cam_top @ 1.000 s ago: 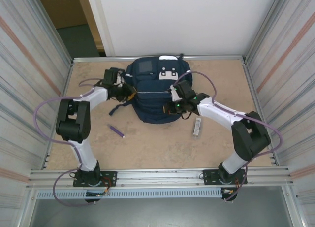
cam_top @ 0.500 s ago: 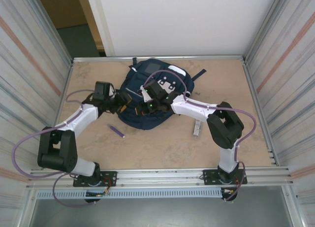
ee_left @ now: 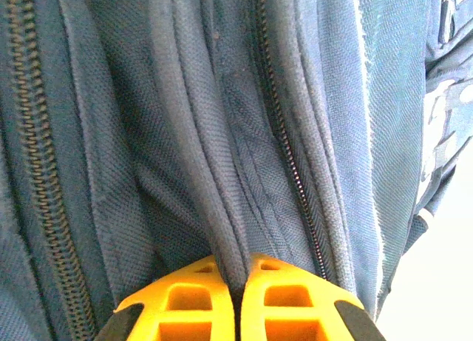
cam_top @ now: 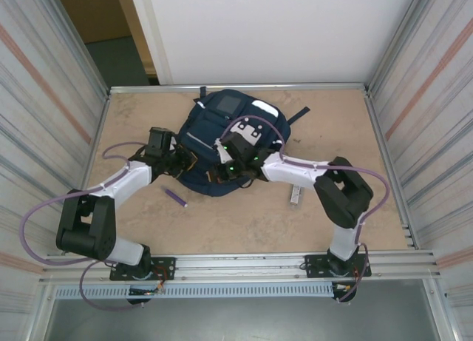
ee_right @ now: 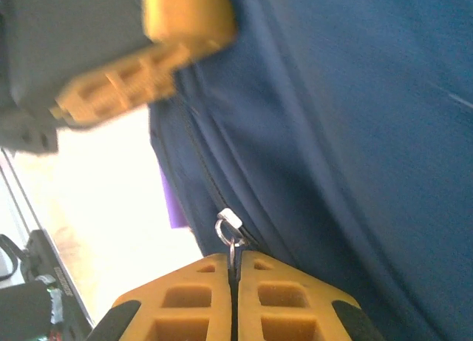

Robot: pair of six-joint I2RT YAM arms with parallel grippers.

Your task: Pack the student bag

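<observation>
Left end effector (ee_left: 237, 276): clenched on a seam fold of the student bag (cam_top: 214, 130), as the left wrist camera shows.
Student bag: far centre of the worktop (cam_top: 244, 226), toward 12 o'clock; contents hidden.
Right end effector (ee_right: 233, 271): clamped on the zipper pull (ee_right: 230, 231).
Overhead: purple pen (cam_top: 175, 197) at the bag's 7 o'clock.

Both arms white link shells, black joint housings: left arm (cam_top: 122, 180), right arm (cam_top: 299, 166); purple cable (cam_top: 255, 118) along each; green LEDs (cam_top: 231, 164) at right wrist; left gripper (ee_left: 236, 285), right gripper (ee_right: 233, 278): orange-yellow fingers, rectangular cut-outs; black bases (cam_top: 133, 267).
</observation>
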